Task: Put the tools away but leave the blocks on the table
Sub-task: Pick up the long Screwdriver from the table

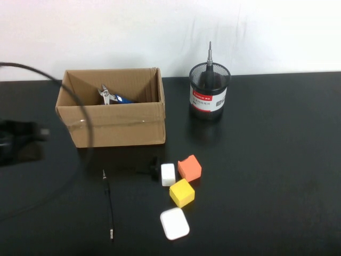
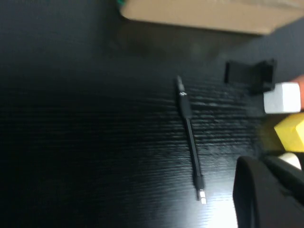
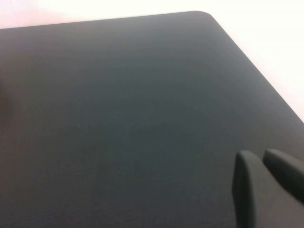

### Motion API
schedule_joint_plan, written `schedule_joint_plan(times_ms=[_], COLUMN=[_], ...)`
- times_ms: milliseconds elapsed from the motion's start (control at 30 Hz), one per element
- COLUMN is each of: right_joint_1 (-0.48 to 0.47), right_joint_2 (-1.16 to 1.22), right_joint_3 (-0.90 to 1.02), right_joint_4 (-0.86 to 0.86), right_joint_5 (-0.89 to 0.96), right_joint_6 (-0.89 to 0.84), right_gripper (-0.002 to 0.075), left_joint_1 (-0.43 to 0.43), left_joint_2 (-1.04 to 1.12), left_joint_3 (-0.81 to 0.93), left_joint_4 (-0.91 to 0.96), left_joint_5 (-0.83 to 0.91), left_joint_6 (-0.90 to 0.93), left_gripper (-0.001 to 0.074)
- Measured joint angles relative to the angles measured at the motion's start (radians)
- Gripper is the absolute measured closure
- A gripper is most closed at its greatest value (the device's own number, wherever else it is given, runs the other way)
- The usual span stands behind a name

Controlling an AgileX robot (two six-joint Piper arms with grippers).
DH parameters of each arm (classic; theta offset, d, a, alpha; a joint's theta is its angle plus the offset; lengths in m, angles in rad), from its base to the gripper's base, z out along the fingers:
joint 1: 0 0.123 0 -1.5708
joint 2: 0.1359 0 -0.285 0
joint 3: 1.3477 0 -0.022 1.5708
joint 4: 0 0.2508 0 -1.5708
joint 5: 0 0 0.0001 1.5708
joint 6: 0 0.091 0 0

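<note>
Both claws closed, empty: left claw (image 2: 266,190) above the thin driver (image 1: 108,202), right claw (image 3: 266,185) over bare worktop (image 3: 118,118); pliers (image 1: 109,97) boxed at 11 o'clock.

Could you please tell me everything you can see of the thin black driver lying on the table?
The thin black driver is a long, slim rod, mostly matte black, with a thicker grip section near one end and a small bright metal tip at the other. It lies flat on the black table, its pointed end toward the cardboard box and its metal tip toward the near edge. Nothing touches it; the blocks lie apart to its right.
</note>
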Motion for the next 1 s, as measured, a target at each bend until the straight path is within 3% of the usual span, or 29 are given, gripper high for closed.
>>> schedule_joint_plan(times_ms=[300,533,633,800,900,1000], right_joint_1=[0.0,0.0,0.0,0.0,0.0,0.0], right_joint_2=[0.0,0.0,0.0,0.0,0.0,0.0], right_joint_3=[0.0,0.0,0.0,0.0,0.0,0.0], right_joint_4=[0.0,0.0,0.0,0.0,0.0,0.0], right_joint_5=[0.0,0.0,0.0,0.0,0.0,0.0], right_joint_6=[0.0,0.0,0.0,0.0,0.0,0.0], right_gripper=[0.0733,0.0733,0.0733,0.0733,0.0733,0.0734], left_joint_1=[-0.245,-0.283,-0.283,-0.283,-0.283,-0.285], left_joint_2=[0.268,0.417,0.475,0.544,0.575,0.604], left_joint_3=[-0.03,-0.053,-0.053,-0.054,-0.054,-0.054], left_joint_4=[0.085,0.174,0.192,0.192,0.192,0.192], left_joint_5=[-0.106,-0.193,-0.245,-0.282,-0.301,-0.332], left_joint_6=[-0.202,-0.305,-0.312,-0.331,-0.335,-0.34], left_gripper=[0.0739,0.0731,0.0673,0.0433,0.0376,0.037])
